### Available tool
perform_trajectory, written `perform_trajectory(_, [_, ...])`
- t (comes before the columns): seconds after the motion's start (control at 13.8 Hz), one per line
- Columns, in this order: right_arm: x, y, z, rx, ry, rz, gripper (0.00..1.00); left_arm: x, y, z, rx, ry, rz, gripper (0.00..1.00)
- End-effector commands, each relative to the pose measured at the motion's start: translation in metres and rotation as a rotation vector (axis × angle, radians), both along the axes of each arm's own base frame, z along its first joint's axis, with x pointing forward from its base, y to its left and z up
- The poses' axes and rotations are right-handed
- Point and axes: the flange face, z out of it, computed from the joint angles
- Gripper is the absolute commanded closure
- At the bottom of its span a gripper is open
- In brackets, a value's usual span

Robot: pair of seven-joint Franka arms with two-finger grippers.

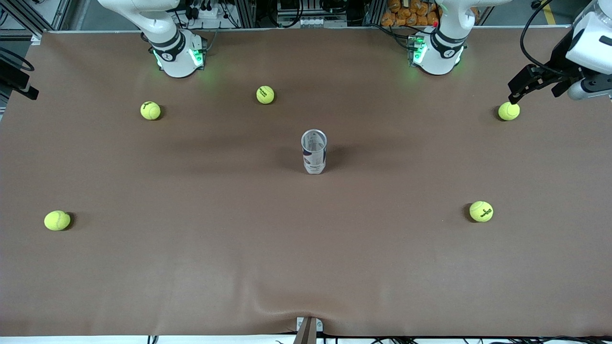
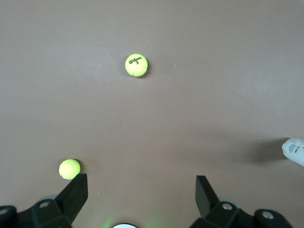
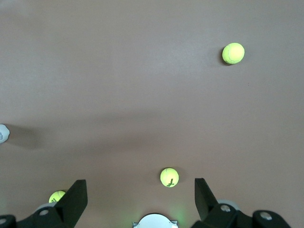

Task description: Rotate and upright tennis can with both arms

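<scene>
The tennis can (image 1: 314, 153) stands upright in the middle of the table, its open top up and its white and navy label showing. Its edge also shows in the left wrist view (image 2: 294, 151) and in the right wrist view (image 3: 3, 133). My left gripper (image 2: 141, 190) is open and empty, high over the table near its own green-lit base (image 1: 432, 52). My right gripper (image 3: 141, 190) is open and empty, high over the table. Neither hand touches the can.
Several yellow-green tennis balls lie around the can: (image 1: 265, 94), (image 1: 150, 110), (image 1: 57, 220), (image 1: 481, 211), (image 1: 508, 111). A white and black device with cables (image 1: 564, 71) hangs over the table's edge at the left arm's end, above one ball.
</scene>
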Motion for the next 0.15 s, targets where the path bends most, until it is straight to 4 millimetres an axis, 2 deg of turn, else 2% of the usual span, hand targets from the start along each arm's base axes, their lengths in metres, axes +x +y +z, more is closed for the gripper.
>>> perform_trajectory(0.0, [-0.0032,-0.0020,0.0053,-0.006,-0.001,0.005,0.00,0.0017,0.0022,0.0045,-0.018,0.017,-0.007,0.00])
perform_trajectory(0.07, [-0.0032,-0.0018,0.0053,-0.004,-0.001,0.005,0.00,0.0016,0.0031,0.0044,-0.018,0.019,-0.005,0.00])
